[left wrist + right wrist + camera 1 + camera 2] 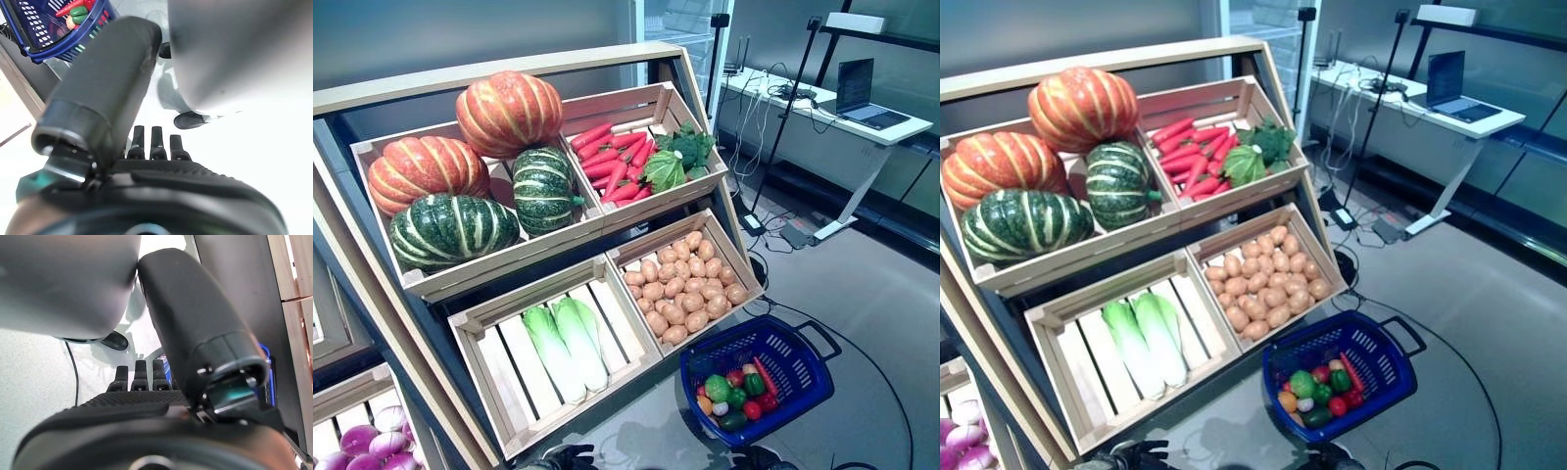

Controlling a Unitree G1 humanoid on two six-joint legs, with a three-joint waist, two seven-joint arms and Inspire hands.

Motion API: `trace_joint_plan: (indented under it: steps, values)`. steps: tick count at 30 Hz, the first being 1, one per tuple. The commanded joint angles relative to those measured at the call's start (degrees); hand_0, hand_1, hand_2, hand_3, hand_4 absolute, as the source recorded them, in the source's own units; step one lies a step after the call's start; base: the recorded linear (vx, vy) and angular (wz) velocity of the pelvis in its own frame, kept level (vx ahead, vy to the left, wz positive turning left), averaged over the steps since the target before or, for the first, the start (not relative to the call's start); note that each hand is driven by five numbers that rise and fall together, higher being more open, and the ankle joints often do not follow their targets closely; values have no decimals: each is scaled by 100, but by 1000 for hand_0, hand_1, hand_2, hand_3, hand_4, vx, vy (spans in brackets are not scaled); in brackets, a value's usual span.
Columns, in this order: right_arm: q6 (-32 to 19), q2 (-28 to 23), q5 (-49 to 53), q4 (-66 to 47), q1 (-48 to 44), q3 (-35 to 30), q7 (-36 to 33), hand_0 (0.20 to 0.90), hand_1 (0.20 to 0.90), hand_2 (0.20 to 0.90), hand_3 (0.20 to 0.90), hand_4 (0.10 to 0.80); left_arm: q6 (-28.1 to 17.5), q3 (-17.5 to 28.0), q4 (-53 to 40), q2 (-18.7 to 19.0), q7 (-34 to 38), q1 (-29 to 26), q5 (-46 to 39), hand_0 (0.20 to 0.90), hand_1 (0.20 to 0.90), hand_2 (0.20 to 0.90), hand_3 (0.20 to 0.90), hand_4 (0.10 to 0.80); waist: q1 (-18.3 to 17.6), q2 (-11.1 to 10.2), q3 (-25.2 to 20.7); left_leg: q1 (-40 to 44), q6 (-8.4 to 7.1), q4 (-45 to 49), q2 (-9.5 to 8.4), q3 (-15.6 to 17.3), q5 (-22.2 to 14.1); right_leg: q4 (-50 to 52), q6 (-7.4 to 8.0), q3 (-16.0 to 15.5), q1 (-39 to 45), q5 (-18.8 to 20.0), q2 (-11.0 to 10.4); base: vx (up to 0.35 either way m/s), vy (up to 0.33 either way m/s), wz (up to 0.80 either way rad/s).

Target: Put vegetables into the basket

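Note:
The blue plastic basket [795, 358] stands on the floor to the right of the wooden stand [607, 257]. In it lie several small vegetables: a round green one [718, 388], a long red one [766, 376], other red and green ones, an orange one and a white one. My left hand [171, 171] hangs low over the floor with straight fingers [156, 142] and holds nothing; the basket also shows in the left wrist view [41, 34]. My right hand [132, 404] hangs low beside the stand's dark side, fingers [140, 374] straight and empty.
The tilted wooden stand holds four crates in two rows. A lower shelf [352, 411] shows at the left. A white desk [862, 117] with a laptop [857, 88] stands at the back right, with black tripod poles [783, 117] and floor cables in front of it.

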Motion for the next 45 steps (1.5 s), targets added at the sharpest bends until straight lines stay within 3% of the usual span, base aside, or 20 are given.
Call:
trace_joint_plan:
  steps: [1,23,26,29,32,38,40,45]
  values:
    - [-104,-23,40,105,-415,111,-54,900,900,900,900,800,-159,113,290,27,-89,-493,-38,900,900,900,900,800,36,-215,146,30,-329,40,290,-298,-141,35,391,14,489,-141,-497,0,0,0]
    - [-101,37,8,192,-407,119,-39,900,900,900,900,800,-50,62,559,-58,-132,-516,93,900,900,900,900,800,0,-192,117,66,-313,40,286,-301,-153,35,390,38,517,-154,-488,0,0,0]
    - [-98,42,-14,191,-413,130,-40,900,900,900,900,800,-243,0,548,-43,-161,-539,353,900,900,900,900,800,-18,-186,120,69,-317,40,279,-297,-156,35,392,46,516,-153,-488,0,0,0]
    - [-94,20,-2,167,-418,180,-28,900,900,900,900,800,-830,-198,308,62,-358,-609,1161,900,900,900,900,800,-36,-183,131,72,-319,40,276,-285,-163,35,397,62,512,-157,-486,0,0,0]
    - [-29,-83,33,59,-473,308,12,900,900,900,900,800,-1149,-660,-445,287,-690,-797,1327,900,900,900,900,800,-83,-150,175,52,-325,40,273,-262,-159,35,410,106,475,-141,-482,-16,8,-1]
    - [118,-307,128,-254,-443,422,54,900,900,900,900,800,-777,-1040,-2849,1003,-1413,-1122,545,900,900,900,900,800,-108,-76,265,30,-304,40,265,-217,-158,35,428,137,436,-130,-484,-31,17,-6]
    - [94,-360,92,-291,-352,356,78,900,900,900,900,800,-614,-962,-3934,1399,-1819,-1168,211,900,900,900,900,800,-84,-51,243,-15,-296,40,258,-200,-126,35,435,125,393,-99,-501,-15,10,-4]
    - [-45,-389,-6,-274,-136,254,69,900,900,900,900,800,-716,-533,-5393,2122,-2060,-1297,188,900,900,900,900,800,-42,3,208,-49,-309,40,268,-206,-118,35,473,101,377,-95,-531,0,0,0]
